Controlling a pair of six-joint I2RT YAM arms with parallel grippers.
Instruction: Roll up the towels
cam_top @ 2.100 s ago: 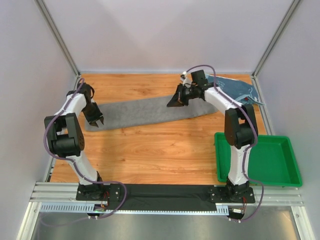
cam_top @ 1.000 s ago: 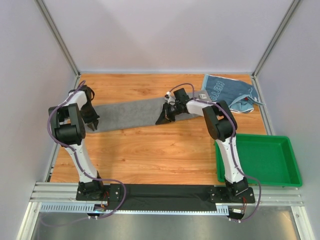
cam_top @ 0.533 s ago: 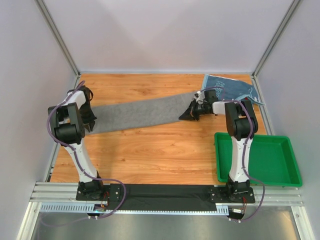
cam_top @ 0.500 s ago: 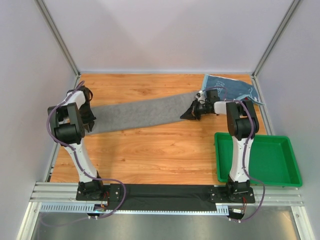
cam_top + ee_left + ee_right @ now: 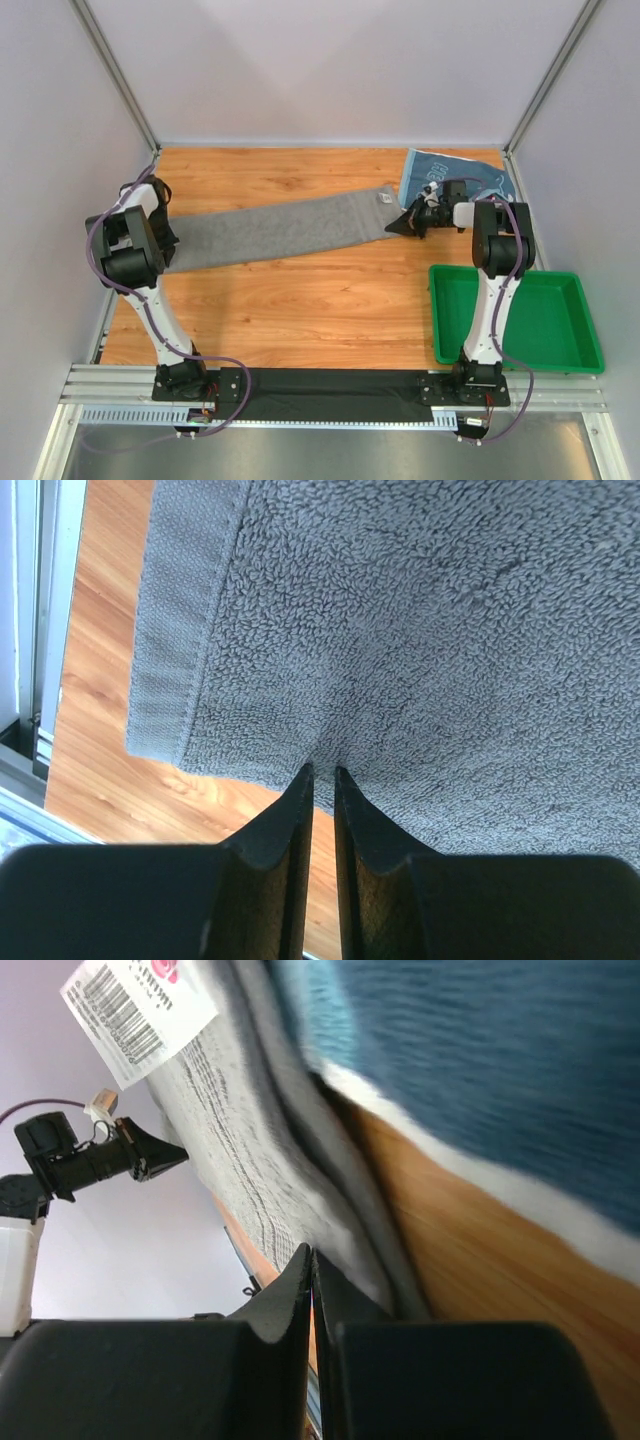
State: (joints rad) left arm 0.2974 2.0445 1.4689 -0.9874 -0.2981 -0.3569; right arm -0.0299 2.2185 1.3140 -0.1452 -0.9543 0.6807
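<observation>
A long grey towel (image 5: 275,228) lies stretched flat across the wooden table, left to right. My left gripper (image 5: 167,243) is shut on its left end; in the left wrist view the jaws (image 5: 322,770) pinch the puckered terry edge (image 5: 400,630). My right gripper (image 5: 395,227) is shut at the towel's right end, low at the table. In the right wrist view the jaws (image 5: 311,1252) are shut empty at the grey edge (image 5: 250,1150), next to its white barcode tag (image 5: 140,1005). The light blue towel (image 5: 462,180) lies crumpled at the back right, just behind the right gripper, and also shows in the right wrist view (image 5: 480,1050).
A green plastic tray (image 5: 540,320) stands at the front right, beside the right arm's base. Grey walls and metal posts close the table's left, back and right sides. The left end of the towel lies close to the table's left edge rail (image 5: 25,680).
The right gripper has come down and moved right, toward the blue towel, to the grey towel's right end. The left gripper has stayed at the left end, shifting slightly left.
</observation>
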